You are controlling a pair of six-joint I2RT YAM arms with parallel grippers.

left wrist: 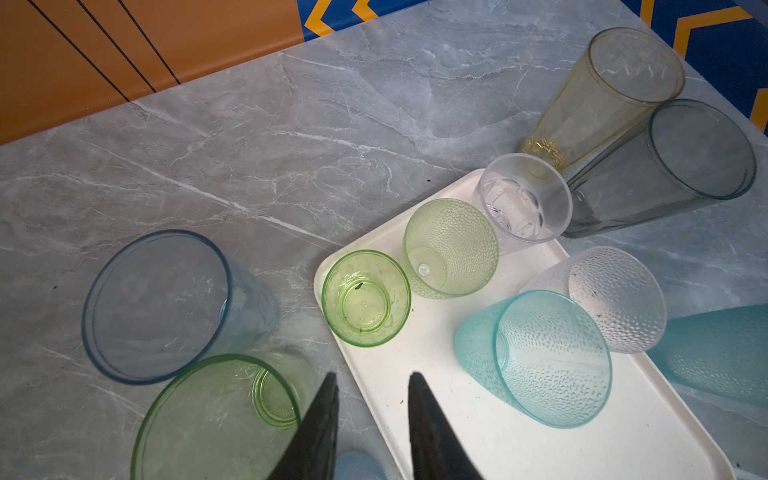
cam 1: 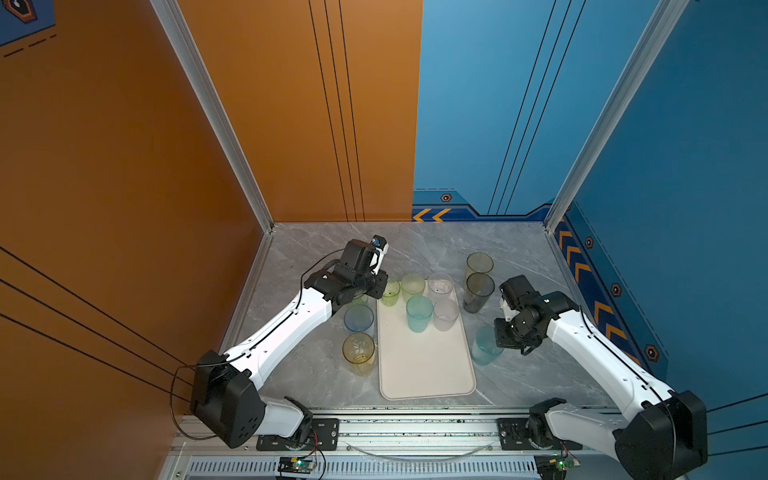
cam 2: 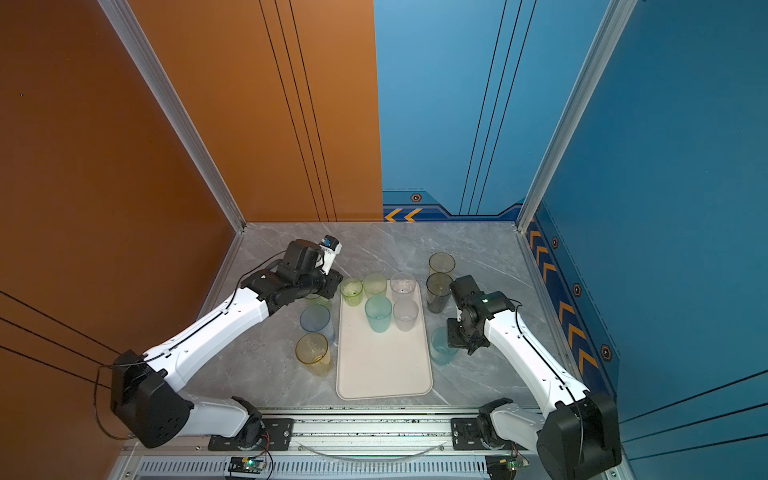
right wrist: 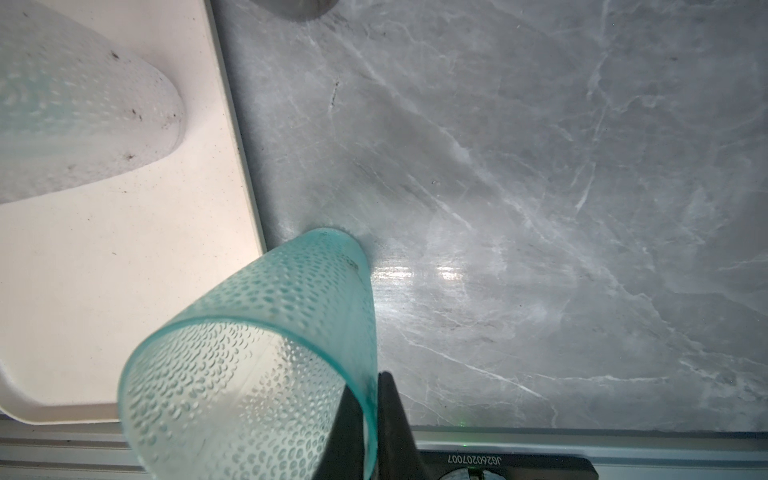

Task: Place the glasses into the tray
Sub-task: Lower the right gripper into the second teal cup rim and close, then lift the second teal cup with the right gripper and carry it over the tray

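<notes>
The cream-white tray (cam 1: 424, 374) lies mid-table, and several glasses stand at its far end: small green (cam 1: 390, 293), dimpled green (cam 1: 412, 286), clear (cam 1: 440, 286), teal (cam 1: 419, 312) and frosted (cam 1: 446, 313). My right gripper (right wrist: 365, 399) is shut on the rim of a dimpled teal glass (right wrist: 266, 332), one finger inside and one outside. That glass (cam 1: 484, 347) sits just off the tray's right edge, its base at the table. My left gripper (left wrist: 372, 386) is open with nothing between its fingers, above the tray's far left corner beside a green glass (left wrist: 216, 419).
A blue glass (cam 1: 358, 319) and a yellow glass (cam 1: 358, 351) stand left of the tray. An amber glass (cam 1: 479, 264) and a smoky grey glass (cam 1: 478, 291) stand at its far right. Enclosure walls close in the left, back and right sides.
</notes>
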